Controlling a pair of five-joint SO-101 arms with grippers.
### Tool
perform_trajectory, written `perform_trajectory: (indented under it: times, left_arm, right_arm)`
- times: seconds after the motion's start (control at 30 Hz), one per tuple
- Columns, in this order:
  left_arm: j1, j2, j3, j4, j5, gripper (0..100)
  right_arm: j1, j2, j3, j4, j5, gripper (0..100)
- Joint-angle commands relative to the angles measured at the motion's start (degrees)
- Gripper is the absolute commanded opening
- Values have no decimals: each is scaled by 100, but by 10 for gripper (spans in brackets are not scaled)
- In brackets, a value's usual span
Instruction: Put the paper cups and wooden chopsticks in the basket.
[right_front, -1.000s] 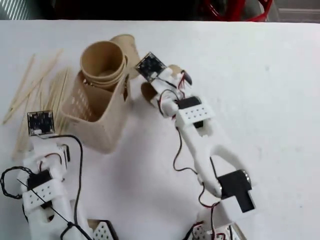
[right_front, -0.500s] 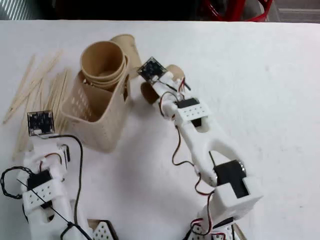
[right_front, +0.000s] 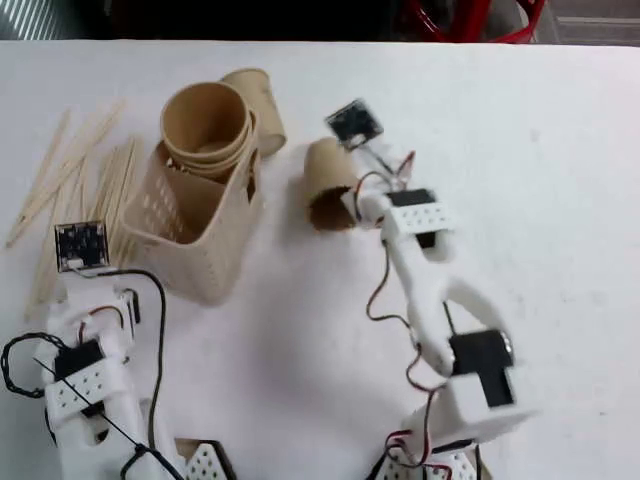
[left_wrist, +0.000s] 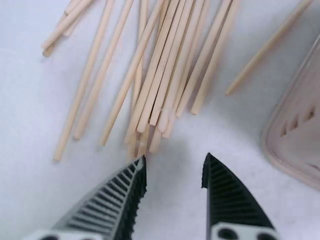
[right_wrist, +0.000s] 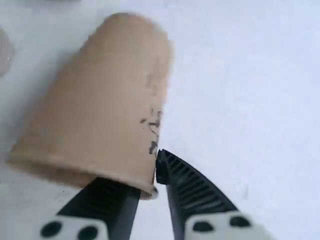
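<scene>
Several wooden chopsticks lie side by side on the white table, also seen left of the basket. My left gripper hovers open just short of their near ends. The beige basket holds a stack of paper cups. Another paper cup lies behind it. A third paper cup lies on its side right of the basket. My right gripper is shut on that cup's rim, one finger inside and one outside.
The basket's corner is close beside my left gripper. The left arm stands at the near left, the right arm at the middle right. Bare white table stretches to the right.
My right gripper has pulled the paper cup to the right, away from the basket. The left arm has not moved.
</scene>
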Motion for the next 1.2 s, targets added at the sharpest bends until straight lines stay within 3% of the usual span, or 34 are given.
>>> perform_trajectory:
  times: [0.0, 0.37, 0.57, 0.77, 1.17]
  left_arm:
    - [57, -66, -220, -79, -70, 192]
    - [57, -66, -211, -79, -70, 192]
    - [57, -66, -211, -79, -70, 192]
    - [57, -66, -211, -79, -79, 192]
    - [57, -66, -211, -79, -79, 192]
  right_arm:
    - [233, -971, -246, 435, -193, 18]
    - [4, -4541, -255, 2070, -193, 17]
    - [-1270, -5956, -299, 2035, -193, 17]
    - [-2290, -5631, -352, 927, -193, 17]
    - [-2624, -3785, -2224, 866, -563, 17]
